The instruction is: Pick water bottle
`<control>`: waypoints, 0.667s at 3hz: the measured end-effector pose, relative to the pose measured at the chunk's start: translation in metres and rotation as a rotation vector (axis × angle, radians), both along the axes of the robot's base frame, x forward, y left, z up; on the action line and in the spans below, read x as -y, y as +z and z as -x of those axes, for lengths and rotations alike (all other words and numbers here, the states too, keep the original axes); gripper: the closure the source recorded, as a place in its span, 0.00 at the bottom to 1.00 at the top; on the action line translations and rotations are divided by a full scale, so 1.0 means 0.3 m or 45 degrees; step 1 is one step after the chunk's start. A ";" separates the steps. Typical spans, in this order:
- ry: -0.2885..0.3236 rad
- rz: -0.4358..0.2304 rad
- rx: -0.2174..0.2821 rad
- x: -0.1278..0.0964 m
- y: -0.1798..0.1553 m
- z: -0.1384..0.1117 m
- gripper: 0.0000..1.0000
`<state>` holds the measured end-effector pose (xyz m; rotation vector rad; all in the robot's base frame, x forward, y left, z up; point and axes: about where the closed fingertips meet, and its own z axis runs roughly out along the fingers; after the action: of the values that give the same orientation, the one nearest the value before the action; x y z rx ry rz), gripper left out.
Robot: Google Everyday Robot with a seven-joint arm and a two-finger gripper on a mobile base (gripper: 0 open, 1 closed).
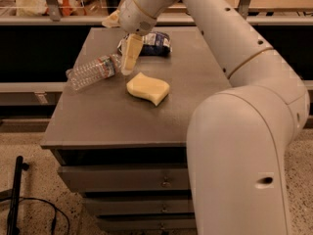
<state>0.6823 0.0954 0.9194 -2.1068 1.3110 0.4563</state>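
The water bottle (91,72) is a clear ribbed plastic bottle with a pale label band. It lies on its side at the left of the grey table (107,126), its cap end pointing right. My gripper (129,62) hangs from the white arm, its cream fingers (131,53) pointing down just right of the bottle's cap end, close to it or touching it. The cap is hidden behind the fingers.
A wavy yellow sponge (147,87) lies right of the bottle, near the table's middle. A dark blue-and-white snack bag (154,42) sits at the back behind the gripper. My big white arm (244,146) fills the right foreground. Drawers are below the tabletop.
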 end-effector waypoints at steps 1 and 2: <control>0.064 0.040 0.001 -0.075 -0.033 0.003 0.00; 0.092 0.090 -0.006 -0.127 -0.082 -0.004 0.00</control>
<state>0.6834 0.1337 0.8948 -2.2184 1.2736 0.4516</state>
